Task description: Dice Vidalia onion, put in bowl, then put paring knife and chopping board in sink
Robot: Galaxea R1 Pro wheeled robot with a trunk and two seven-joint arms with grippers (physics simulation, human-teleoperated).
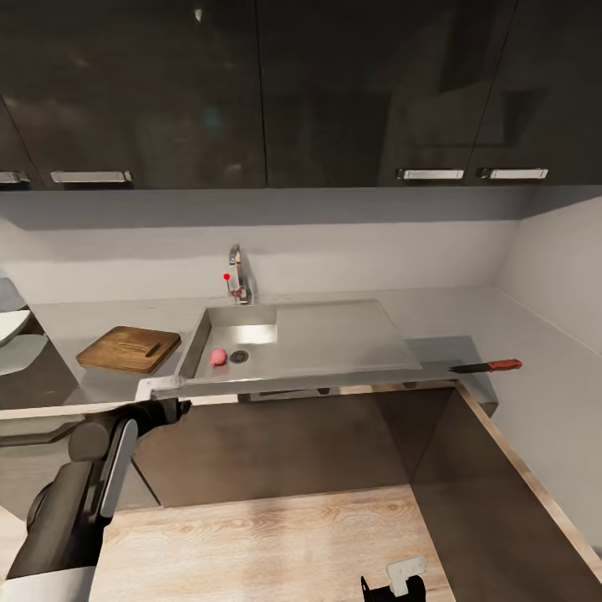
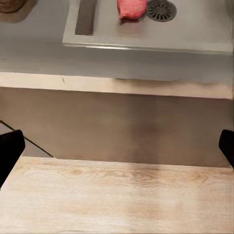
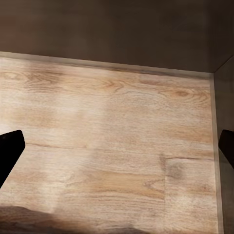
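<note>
Onion in sink beside drain, frame centre; left gripper released at counter edge; right gripper released over floor; knife at right

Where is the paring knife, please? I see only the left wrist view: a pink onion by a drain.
Observer: The paring knife lies on the countertop, right of the sink.
Operator: And the chopping board?
Observer: The chopping board lies flat, left of the sink, apart from it.
Operator: Is the right gripper holding anything?
Observer: No. The right gripper is open over the wooden floor, with nothing between its fingers.
</note>
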